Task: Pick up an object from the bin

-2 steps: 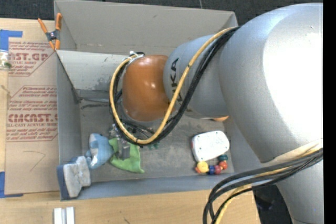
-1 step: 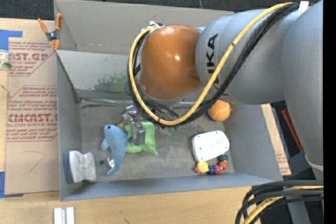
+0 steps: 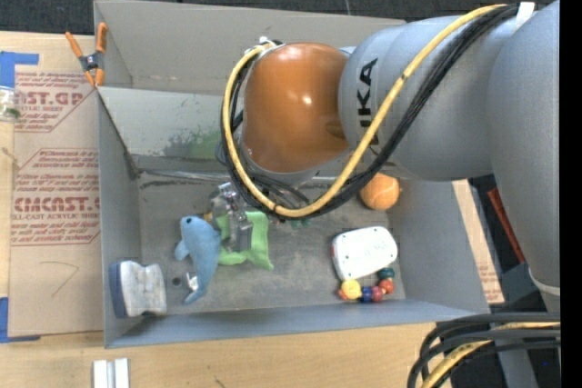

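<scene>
Closest to the lens is the big grey arm (image 3: pixel 473 104), coming in from the right and covering much of the bin (image 3: pixel 164 123). On its side, black letters read "KA"; the rest of the word curves out of sight. A rounded orange cover (image 3: pixel 291 104) caps the wrist, and yellow and black cables (image 3: pixel 231 127) loop around it.

Below the cover, the gripper (image 3: pixel 239 232) points down to the bin floor, left of centre and toward the front wall. Its tip sits on or just above a flat, soft-looking green thing (image 3: pixel 259 243), possibly cloth or a soft toy, though its shape is hard to read. From this angle I cannot tell whether the gripper is released or clenched, nor whether it has a grasp on the green thing.

Just left of the green thing, touching its edge, lies a blue plush fish-like animal (image 3: pixel 200 252) with its tail toward the front. In the front left corner rests a white and grey lump (image 3: pixel 141 286), well apart from the gripper.

To the right, a white rounded box (image 3: pixel 364 250) lies on the floor, with a cluster of red, yellow and blue beads (image 3: pixel 367 290) just in front of it. An orange ball (image 3: pixel 380 192) sits behind the box, close under the arm.
</scene>
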{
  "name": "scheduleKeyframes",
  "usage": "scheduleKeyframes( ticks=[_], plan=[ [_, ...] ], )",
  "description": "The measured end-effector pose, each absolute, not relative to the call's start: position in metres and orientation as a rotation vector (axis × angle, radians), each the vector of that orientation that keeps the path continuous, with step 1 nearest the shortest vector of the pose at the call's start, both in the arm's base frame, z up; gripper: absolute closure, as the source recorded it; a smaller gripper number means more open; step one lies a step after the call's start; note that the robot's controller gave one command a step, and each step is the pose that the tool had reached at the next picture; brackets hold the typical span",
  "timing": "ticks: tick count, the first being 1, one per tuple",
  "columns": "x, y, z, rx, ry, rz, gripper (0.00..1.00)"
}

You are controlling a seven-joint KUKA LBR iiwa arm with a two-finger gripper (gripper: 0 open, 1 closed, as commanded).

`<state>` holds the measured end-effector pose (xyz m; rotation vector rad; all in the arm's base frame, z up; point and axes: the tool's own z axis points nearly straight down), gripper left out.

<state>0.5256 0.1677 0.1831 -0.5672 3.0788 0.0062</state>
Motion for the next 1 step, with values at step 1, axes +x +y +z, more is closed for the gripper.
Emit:
scheduleKeyframes(
  ticks=[1],
  plan=[
    [0.5323, 0.1683, 0.2958, -0.585, 3.072, 0.007, 1.0]
  ],
)
